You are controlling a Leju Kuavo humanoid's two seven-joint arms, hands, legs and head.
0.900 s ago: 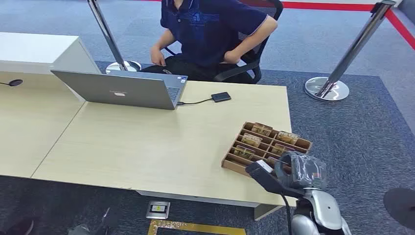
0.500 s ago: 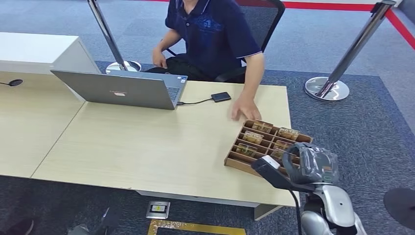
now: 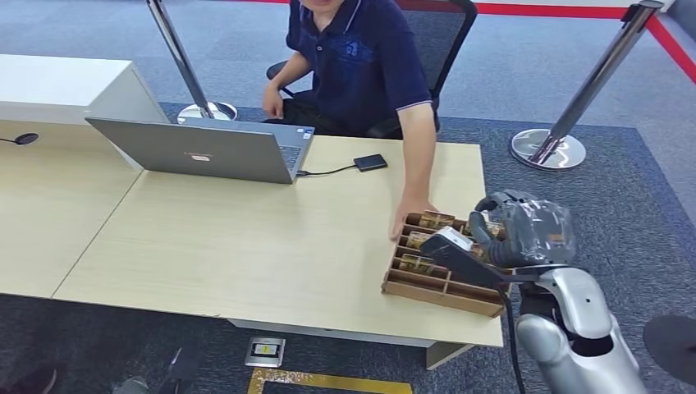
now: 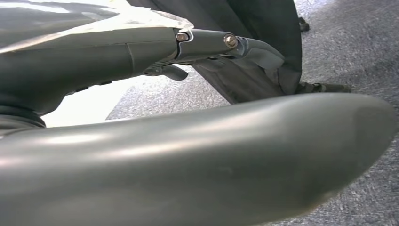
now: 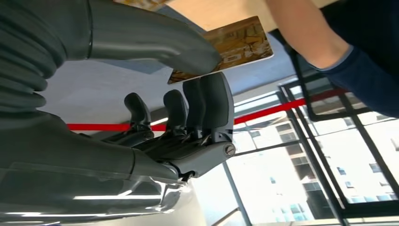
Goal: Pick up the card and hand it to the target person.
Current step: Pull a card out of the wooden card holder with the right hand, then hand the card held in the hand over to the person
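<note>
Card (image 5: pixel 225 44) is pinched by right robot hand (image 5: pixel 188 94) at lower right above tray (image 3: pixel 427 283); grip should be kept firm, card offered toward person's hand (image 3: pixel 410 215)

The right hand (image 3: pixel 519 232) has risen from the near table edge to above the wooden tray (image 3: pixel 427 283), pinching the card (image 5: pixel 225 47), while the person's hand (image 3: pixel 410 212) has reached the tray's far-left corner

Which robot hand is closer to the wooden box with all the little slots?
The right. The right hand hangs just over the wooden box, pinching a card. The left hand hangs down by the carpet, away from the box.
</note>
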